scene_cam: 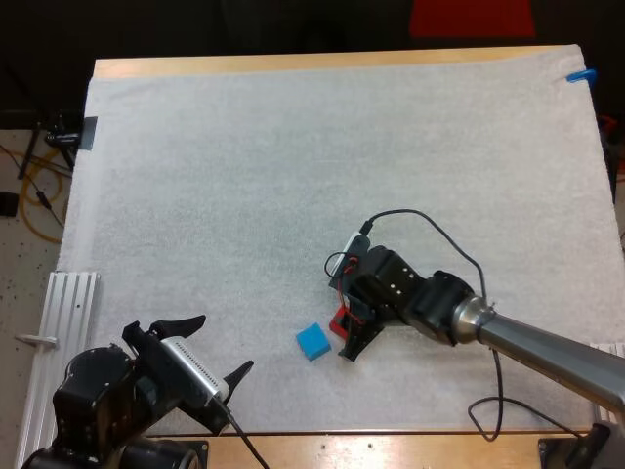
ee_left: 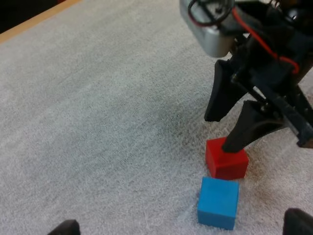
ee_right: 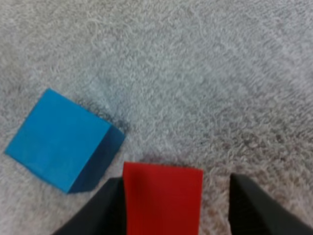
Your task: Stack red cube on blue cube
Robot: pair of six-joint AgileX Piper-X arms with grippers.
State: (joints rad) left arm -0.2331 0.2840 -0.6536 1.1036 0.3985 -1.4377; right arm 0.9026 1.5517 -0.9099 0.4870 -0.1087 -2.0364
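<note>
The red cube [scene_cam: 341,320] sits on the white mat, right beside the blue cube [scene_cam: 312,341], which lies to its front-left. My right gripper [scene_cam: 345,332] is lowered over the red cube and stands open. In the right wrist view the red cube [ee_right: 161,196] lies between the fingers: one finger [ee_right: 110,208] is still above its side nearest the blue cube [ee_right: 58,139], the other [ee_right: 249,208] stands off with mat showing between. My left gripper [scene_cam: 223,344] waits open at the near left of the mat, facing the red cube [ee_left: 226,159] and the blue cube [ee_left: 218,203].
The white mat [scene_cam: 293,156] covers nearly the whole table. A ribbed metal rail [scene_cam: 61,342] lies along the mat's left edge near my left arm. A black cable [scene_cam: 439,234] loops from my right arm over the mat.
</note>
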